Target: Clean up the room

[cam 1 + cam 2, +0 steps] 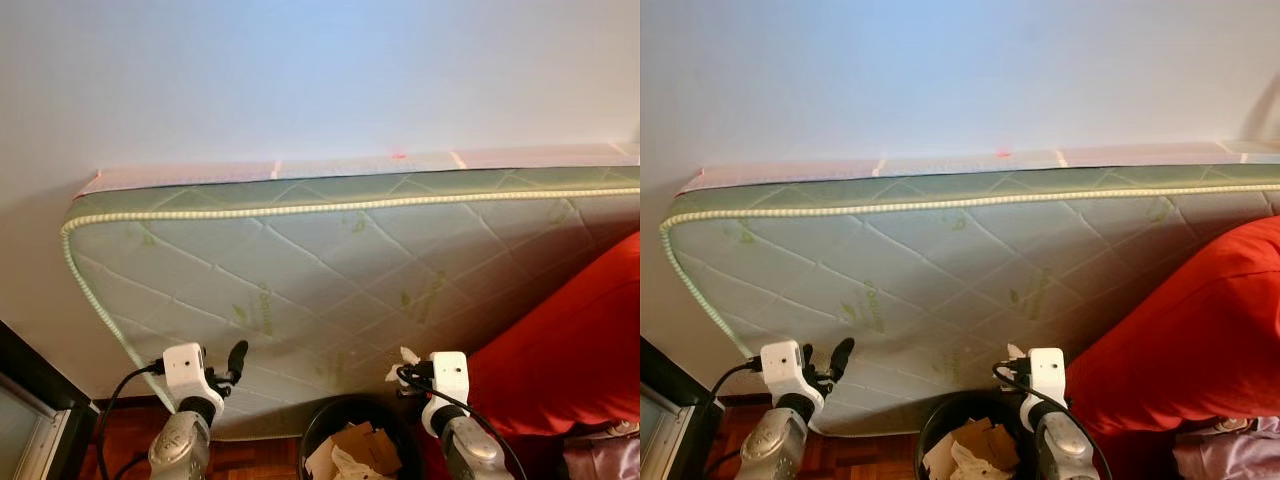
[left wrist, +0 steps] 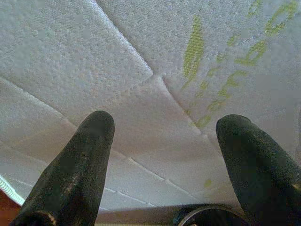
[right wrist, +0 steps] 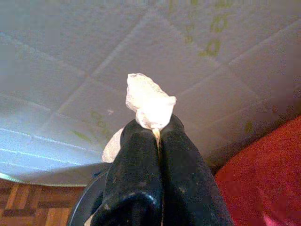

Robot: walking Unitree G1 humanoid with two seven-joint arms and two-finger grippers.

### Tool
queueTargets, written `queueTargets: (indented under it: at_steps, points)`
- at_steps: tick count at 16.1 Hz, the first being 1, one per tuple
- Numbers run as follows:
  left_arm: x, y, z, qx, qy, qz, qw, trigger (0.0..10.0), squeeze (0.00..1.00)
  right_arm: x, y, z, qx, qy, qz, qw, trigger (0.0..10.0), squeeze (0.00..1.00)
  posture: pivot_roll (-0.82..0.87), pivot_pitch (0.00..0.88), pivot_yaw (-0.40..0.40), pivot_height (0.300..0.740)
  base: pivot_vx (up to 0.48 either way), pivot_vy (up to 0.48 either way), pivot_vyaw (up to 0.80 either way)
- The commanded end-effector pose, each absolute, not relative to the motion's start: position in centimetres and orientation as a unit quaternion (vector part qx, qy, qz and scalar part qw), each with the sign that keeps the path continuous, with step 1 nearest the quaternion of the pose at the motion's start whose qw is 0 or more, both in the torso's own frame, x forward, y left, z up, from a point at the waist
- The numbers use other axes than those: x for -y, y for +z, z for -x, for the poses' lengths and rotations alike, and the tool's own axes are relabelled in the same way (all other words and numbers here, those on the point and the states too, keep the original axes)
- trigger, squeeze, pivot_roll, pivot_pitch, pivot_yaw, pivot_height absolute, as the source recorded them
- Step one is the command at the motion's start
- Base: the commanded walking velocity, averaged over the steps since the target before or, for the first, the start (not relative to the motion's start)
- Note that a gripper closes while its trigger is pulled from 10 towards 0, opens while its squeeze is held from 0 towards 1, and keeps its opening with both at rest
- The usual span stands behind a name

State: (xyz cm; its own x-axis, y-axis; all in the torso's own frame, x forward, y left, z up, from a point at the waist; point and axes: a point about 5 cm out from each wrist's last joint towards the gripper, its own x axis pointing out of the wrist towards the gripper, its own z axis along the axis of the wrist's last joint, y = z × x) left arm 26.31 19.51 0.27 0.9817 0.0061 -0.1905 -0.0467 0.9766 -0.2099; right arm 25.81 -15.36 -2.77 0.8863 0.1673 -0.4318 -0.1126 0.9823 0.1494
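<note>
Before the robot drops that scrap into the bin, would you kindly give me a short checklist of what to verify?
1. Right hand shut on the tissue scrap: ok.
2. Right hand above the black bin: ok, it hangs over the bin's right rim.
3. Bin has room: ok, cardboard and paper lie inside, below the rim.
4. Left hand open, holding nothing: ok.
5. Left hand apart from the mattress: cannot tell.
</note>
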Motion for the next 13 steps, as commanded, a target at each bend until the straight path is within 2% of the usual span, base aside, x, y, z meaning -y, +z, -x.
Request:
queueTargets:
  at_steps: [1, 7, 10, 13]
  points:
    - [-19.28, 0.17, -26.19, -0.100, 0.004, 0.108, 0.989, 10.0, 0.00, 15.25, -2.27, -26.27, -0.210, 0.071, -0.065, 0.973, 10.0, 0.00, 0.05, 0.000, -0.023, 0.700, 0.000, 0.000, 0.00]
    - [-18.82, -0.41, -25.72, -0.113, -0.005, 0.114, 0.987, 10.0, 0.00, 14.89, -2.16, -26.29, -0.205, 0.080, -0.069, 0.973, 10.0, 0.00, 0.05, 0.000, -0.028, 0.700, 0.000, 0.000, 0.00]
    - [-18.67, -0.52, -25.65, -0.116, -0.008, 0.116, 0.986, 10.0, 0.00, 14.76, -1.95, -26.35, -0.195, 0.087, -0.068, 0.975, 10.0, 0.00, 0.05, 0.000, -0.029, 0.670, 0.000, 0.000, 0.00]
    - [-18.59, -0.36, -25.83, -0.113, -0.007, 0.119, 0.986, 10.0, 0.00, 14.64, -1.96, -26.40, -0.200, 0.096, -0.061, 0.973, 10.0, 0.00, 0.05, 0.000, -0.032, 0.670, 0.000, 0.000, 0.00]
